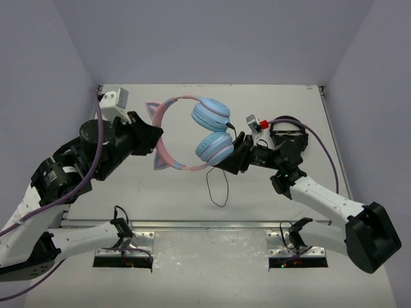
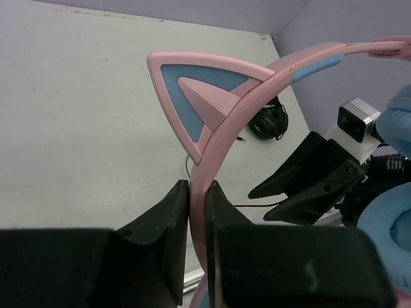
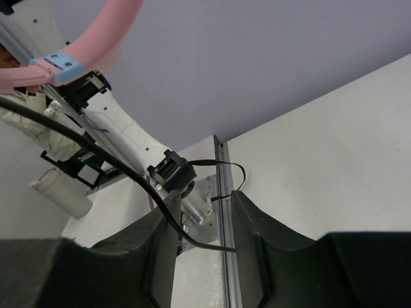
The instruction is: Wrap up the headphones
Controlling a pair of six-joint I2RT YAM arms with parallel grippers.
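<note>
Left gripper (image 2: 198, 192) clamps the headband (image 2: 221, 138), holding the headphones (image 1: 214, 146) raised at scene centre. Right gripper (image 3: 204, 215) jaws stand apart around the cable (image 3: 96, 151). Step: cable capture. Next: pinch the cable and wind it.

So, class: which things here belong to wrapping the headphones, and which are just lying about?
Belong to the job:
pink cat-ear headphones
black cable
left gripper
right gripper

Lying about:
black headphones

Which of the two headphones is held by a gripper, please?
The pink cat-ear headphones with light-blue cups: the left gripper is clamped on their headband, whereas the all-black headphones lie on the table.
</note>
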